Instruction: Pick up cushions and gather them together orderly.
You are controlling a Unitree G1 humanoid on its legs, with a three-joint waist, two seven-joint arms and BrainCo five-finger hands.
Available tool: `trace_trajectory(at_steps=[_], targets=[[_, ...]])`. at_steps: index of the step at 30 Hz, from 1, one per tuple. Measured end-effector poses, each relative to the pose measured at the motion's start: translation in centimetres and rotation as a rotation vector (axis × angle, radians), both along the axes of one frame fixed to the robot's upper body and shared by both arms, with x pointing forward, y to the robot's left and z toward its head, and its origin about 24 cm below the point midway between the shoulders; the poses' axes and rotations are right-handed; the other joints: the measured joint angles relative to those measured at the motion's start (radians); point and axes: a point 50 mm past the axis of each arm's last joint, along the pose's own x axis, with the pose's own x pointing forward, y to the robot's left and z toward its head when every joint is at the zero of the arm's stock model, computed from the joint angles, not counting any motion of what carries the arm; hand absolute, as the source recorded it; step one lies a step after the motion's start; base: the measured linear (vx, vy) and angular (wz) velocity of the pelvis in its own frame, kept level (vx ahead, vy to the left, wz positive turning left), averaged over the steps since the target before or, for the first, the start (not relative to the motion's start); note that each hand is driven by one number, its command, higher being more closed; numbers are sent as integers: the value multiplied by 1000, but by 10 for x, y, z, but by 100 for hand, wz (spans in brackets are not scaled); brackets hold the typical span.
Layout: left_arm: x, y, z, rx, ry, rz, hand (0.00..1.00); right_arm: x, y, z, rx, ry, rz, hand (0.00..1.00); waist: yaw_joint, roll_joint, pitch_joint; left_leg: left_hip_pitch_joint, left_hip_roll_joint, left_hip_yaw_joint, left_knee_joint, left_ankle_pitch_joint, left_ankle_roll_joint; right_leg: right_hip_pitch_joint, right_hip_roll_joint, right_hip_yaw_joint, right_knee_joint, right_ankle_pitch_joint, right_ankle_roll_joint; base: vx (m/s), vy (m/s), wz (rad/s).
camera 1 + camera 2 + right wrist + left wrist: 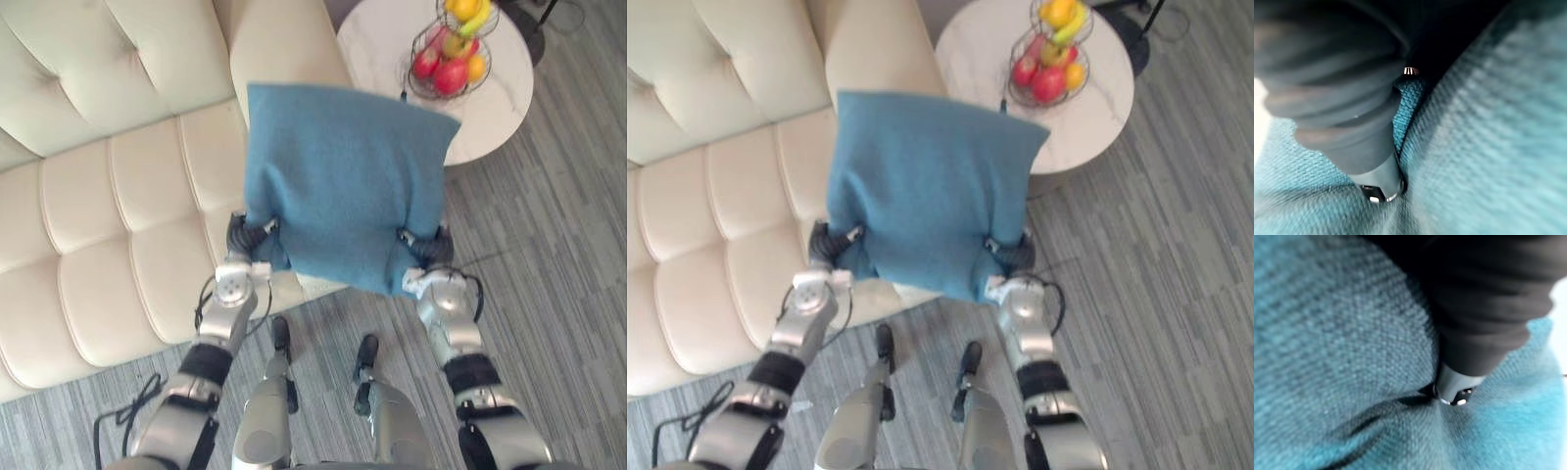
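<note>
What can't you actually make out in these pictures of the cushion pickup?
How the left hand and right hand grip: both eye views, hidden behind the blue cushion; wrist views, buried in its fabric.
Sofa front corner: covered by the cushion.
Fruit basket top: cut off by the upper edge.

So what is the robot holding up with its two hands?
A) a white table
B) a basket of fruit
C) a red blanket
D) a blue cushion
D: the blue cushion is up in the air between the left hand and the right hand, one near each lower corner.
</note>
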Motion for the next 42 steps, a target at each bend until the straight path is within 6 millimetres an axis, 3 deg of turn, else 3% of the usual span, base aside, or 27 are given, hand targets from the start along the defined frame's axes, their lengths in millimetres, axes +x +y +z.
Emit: trace_trajectory(at_steps=[6,8,14,19,25,28,29,30,31,32,33,34,35,36,38,40,42], targets=[[-43,2,-28,-45,73,-13,100,-36,-2,-25,-13,67,29,100,-11,4,-57,73,2,-17,-11,-14,-4,92,10,-14,-34,-4,2,29,15,9],[-60,4,-36,-62,98,-8,100,-51,1,-32,-16,85,41,100,-13,5,-112,82,1,-28,-11,-15,-4,112,11,-20,-44,-4,3,47,10,12],[-96,5,-38,-143,107,24,100,-76,11,-31,-4,72,72,100,-12,21,-181,153,-1,-38,-12,-27,-5,197,14,-31,-68,-6,5,8,8,5],[-118,9,-40,-159,124,41,100,-93,17,-36,-4,93,104,100,-10,25,-258,179,0,-44,-12,-38,-9,232,16,-32,-81,-10,7,-1,1,1],[-127,11,-46,-202,156,55,100,-100,19,-42,-4,122,115,100,-4,29,-263,158,-3,-101,2,-26,-9,245,14,-92,-62,-12,6,-38,-1,30],[-125,12,-44,-236,142,77,100,-92,21,-36,-27,93,129,100,-1,32,-263,26,-7,-142,84,1,-31,123,-17,-136,91,-65,-11,-128,-2,66],[-121,11,-41,-238,129,69,100,-85,19,-33,-56,79,125,100,-12,24,-259,-9,-17,-158,55,39,-81,90,-57,-183,101,-73,-23,-137,9,73],[-119,10,-40,-239,125,65,100,-83,17,-32,-67,77,122,100,-6,18,-255,-12,-16,-128,79,21,-63,83,-69,-195,103,-71,-22,-146,19,82],[-118,8,-42,-244,129,58,100,-77,14,-35,-93,89,121,100,-9,14,-252,-31,1,28,270,-117,57,86,-102,-218,104,-57,-14,-64,50,73],[-116,4,-45,-256,144,43,100,-77,10,-38,-111,108,114,100,-17,12,-250,9,45,180,376,-206,73,112,-133,-249,102,-46,-7,-75,89,84],[-117,3,-48,-265,155,38,100,-77,8,-41,-119,119,111,100,-23,18,-255,42,74,251,387,-230,59,126,-141,-262,99,-38,-1,-37,129,89],[-116,0,-52,-274,170,33,100,-77,4,-43,-142,134,110,100,-38,36,-266,104,121,338,365,-256,24,147,-149,-294,87,-23,15,-77,293,82],[-113,-4,-52,-284,166,24,100,-74,1,-44,-153,138,100,100,-54,51,-276,123,125,360,312,-270,-24,150,-159,-325,81,-5,35,-66,254,81],[-110,-5,-51,-279,162,15,100,-72,1,-45,-143,140,89,100,-56,45,-273,121,109,357,310,-257,-16,152,-175,-333,74,12,36,-150,386,61],[-108,-3,-57,-241,185,-4,100,-72,2,-50,-118,162,70,100,-65,18,-282,113,44,325,264,-237,15,177,-205,-392,13,111,40,-119,325,53],[-110,-4,-61,-236,207,-8,100,-74,0,-56,-110,190,58,100,-69,15,-283,122,7,300,242,-228,34,196,-233,-422,10,159,40,-49,279,55],[-111,-9,-63,-241,218,-30,100,-80,-5,-61,-111,215,38,100,-70,16,-279,127,-29,271,235,-232,65,167,-298,-414,133,164,35,-33,272,51]])
